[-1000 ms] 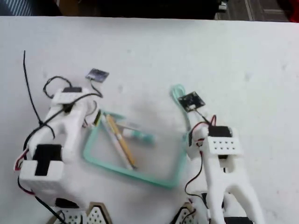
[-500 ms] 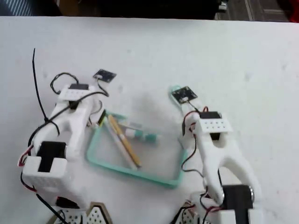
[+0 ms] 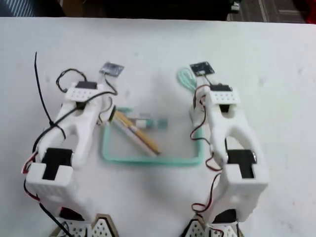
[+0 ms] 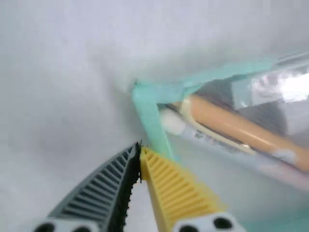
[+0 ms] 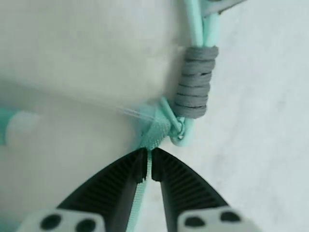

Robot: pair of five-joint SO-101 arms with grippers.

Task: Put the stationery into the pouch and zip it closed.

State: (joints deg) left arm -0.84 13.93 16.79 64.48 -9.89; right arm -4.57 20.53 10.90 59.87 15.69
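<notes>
figure: one high view and two wrist views. the pouch [image 3: 148,161] (clear film with a teal border) lies flat on the white table [image 3: 266,64], at the centre of the high view, between the two arms. in it lie three pens. an orange pen [image 3: 138,134] slants from upper left to lower right, with a whitish pen alongside it. a white and teal pen [image 3: 149,122] lies nearly level near the top edge, and the three are close together at their left ends.

the left arm [image 3: 74,133] stands at the left of the frame, its tip at the pouch's upper left corner. in the left wrist view the left gripper [image 4: 140,151] has its grey and yellow fingers [image 4: 178,193] pressed together with no gap. the tips sit just beside the teal border near that corner. whether any film is caught between them cannot be told.

the right arm [image 3: 224,123] stands at the right of the frame, over the pouch's right edge. in the right wrist view the right gripper [image 5: 148,162] is pinched narrow on a teal strip of the pouch's edge, which runs between its black fingers [image 5: 111,188]. just beyond the fingertips a teal cord [image 5: 194,19] is tied to that strip and bound by a grey wrapping [image 5: 195,82]. in the high view the cord loops on the table above the pouch's upper right corner.
</notes>
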